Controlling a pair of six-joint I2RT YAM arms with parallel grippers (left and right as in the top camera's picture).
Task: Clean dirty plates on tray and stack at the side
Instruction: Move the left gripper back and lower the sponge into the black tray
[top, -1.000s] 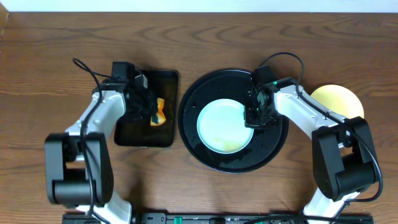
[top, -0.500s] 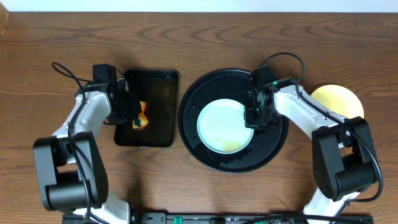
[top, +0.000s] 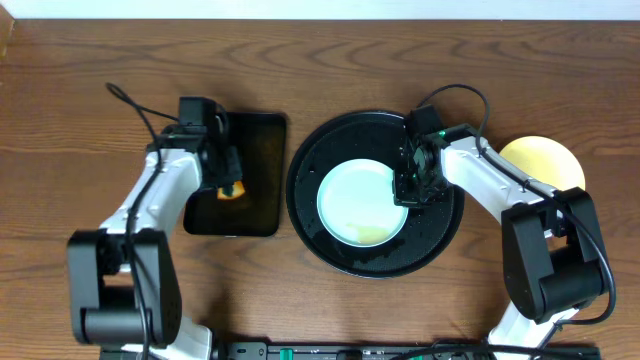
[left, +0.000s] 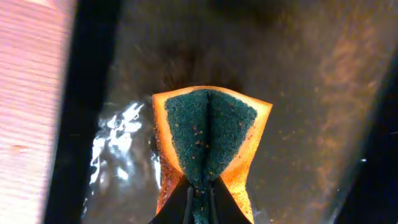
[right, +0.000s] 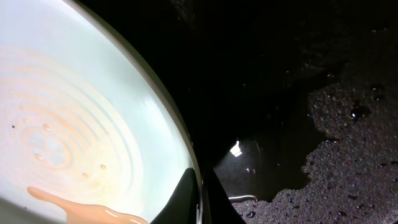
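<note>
Orange sponge (left: 208, 137) was pinched folded in the left gripper (left: 199, 190); the wet plate (right: 81, 112) was clamped at its rim by the right gripper (right: 202, 186); slippage under scrubbing was judged likely.

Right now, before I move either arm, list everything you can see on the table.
mint-white plate: one, pale mint, lying in the round tray, brownish liquid on it
yellow plate: one, pale yellow, on the table at right, partly hidden by the right arm
round tray: one, black, centre, wet
rectangular tray: one, black, left of the round tray
sponge: one, orange with green face, folded, over the rectangular tray
table: one, brown wood
left gripper: shut on the sponge
right gripper: shut on the mint-white plate's right rim
</note>
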